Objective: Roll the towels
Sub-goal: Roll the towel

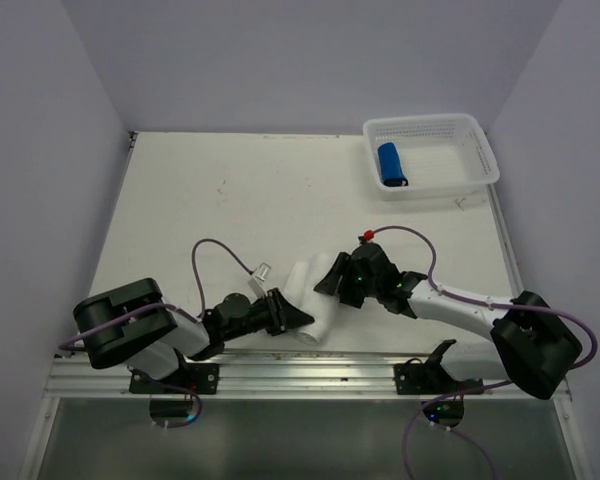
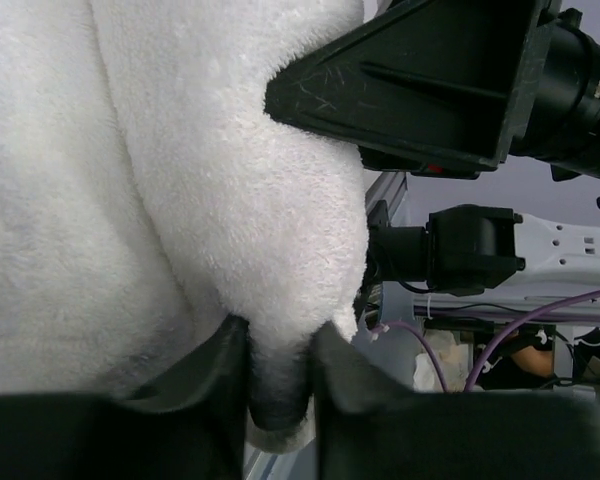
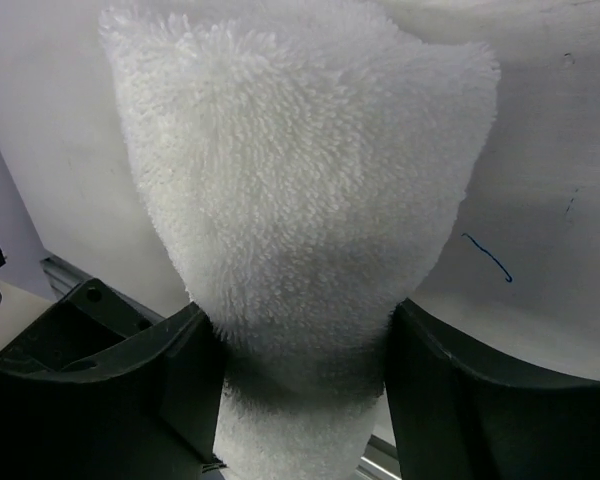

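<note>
The white towel (image 1: 310,295) lies rolled into a thick bundle near the table's front edge, between my two grippers. My left gripper (image 1: 298,322) is shut on a small fold of the roll's end (image 2: 278,335); the white towel (image 2: 180,200) fills that view. My right gripper (image 1: 332,277) straddles the roll from the far side, and its fingers press into both flanks of the white towel (image 3: 300,200). The blue towel (image 1: 391,164) lies rolled up inside the basket at the back right.
The white perforated basket (image 1: 477,140) stands at the table's back right corner. A metal rail (image 1: 310,365) runs along the near edge, just in front of the roll. Purple cables loop from both arms.
</note>
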Controlling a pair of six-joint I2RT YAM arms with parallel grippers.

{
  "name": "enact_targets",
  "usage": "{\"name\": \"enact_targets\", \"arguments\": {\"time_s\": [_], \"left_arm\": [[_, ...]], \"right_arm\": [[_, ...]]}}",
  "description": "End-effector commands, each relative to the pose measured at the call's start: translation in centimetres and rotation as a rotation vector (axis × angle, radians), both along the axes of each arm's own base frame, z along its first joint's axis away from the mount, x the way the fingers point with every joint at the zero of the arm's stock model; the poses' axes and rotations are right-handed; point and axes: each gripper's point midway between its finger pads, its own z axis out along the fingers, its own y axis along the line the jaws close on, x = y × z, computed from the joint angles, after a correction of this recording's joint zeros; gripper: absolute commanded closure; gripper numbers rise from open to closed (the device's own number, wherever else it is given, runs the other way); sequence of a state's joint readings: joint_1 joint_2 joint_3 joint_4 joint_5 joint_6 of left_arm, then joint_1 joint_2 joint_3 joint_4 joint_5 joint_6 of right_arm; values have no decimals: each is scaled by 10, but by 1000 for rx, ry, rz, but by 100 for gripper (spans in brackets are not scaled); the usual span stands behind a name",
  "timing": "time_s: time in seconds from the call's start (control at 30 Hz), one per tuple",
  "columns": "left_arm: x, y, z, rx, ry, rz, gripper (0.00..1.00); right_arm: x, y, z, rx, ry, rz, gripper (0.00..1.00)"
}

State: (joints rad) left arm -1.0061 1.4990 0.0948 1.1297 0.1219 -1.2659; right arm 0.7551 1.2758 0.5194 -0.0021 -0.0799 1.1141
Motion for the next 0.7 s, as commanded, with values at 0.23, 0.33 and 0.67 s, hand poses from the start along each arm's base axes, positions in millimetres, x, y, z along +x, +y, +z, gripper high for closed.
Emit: {"name": "enact_targets", "arguments": {"time_s": [0.23,0.33,0.67], "left_arm": [[10,16,3,173,-103,28,34],[25,28,15,279,-178,82,30],[40,41,60,647,-459,151,17]], "right_arm": [[7,-16,1,-176,33,-45,57],[6,-19,-2,-212,56,-43,58],[9,-13,4,-254,72,-30,56]]}}
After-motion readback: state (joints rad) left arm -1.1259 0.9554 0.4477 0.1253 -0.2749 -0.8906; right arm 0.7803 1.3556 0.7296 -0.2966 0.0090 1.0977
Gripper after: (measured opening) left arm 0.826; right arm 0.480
